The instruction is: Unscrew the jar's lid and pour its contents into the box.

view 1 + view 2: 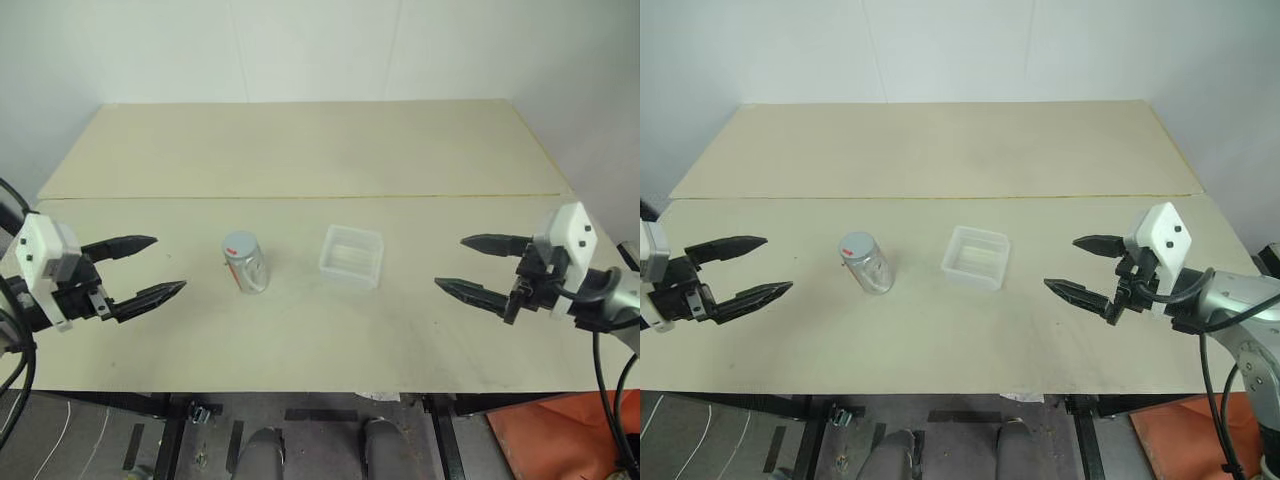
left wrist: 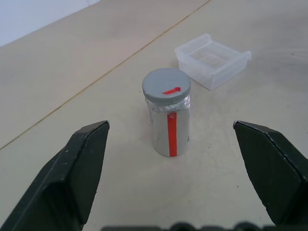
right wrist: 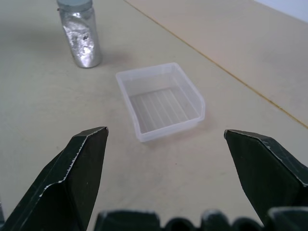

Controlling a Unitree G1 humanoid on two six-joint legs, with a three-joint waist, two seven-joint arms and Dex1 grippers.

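The jar (image 1: 245, 264) stands upright on the table, left of centre, with a red stripe down its side (image 2: 172, 134). Its grey lid (image 1: 240, 244) with a red mark is screwed on top (image 2: 166, 85). The contents are hidden behind the jar's silvery wall. The clear box (image 1: 351, 256) sits empty just to the right of the jar (image 3: 161, 101). My left gripper (image 1: 145, 268) hovers open to the left of the jar, pointing at it. My right gripper (image 1: 478, 264) hovers open to the right of the box, pointing at it.
The pale table (image 1: 300, 160) has a seam running across its middle (image 1: 420, 196). An orange object (image 1: 545, 440) lies on the floor past the table's front right corner.
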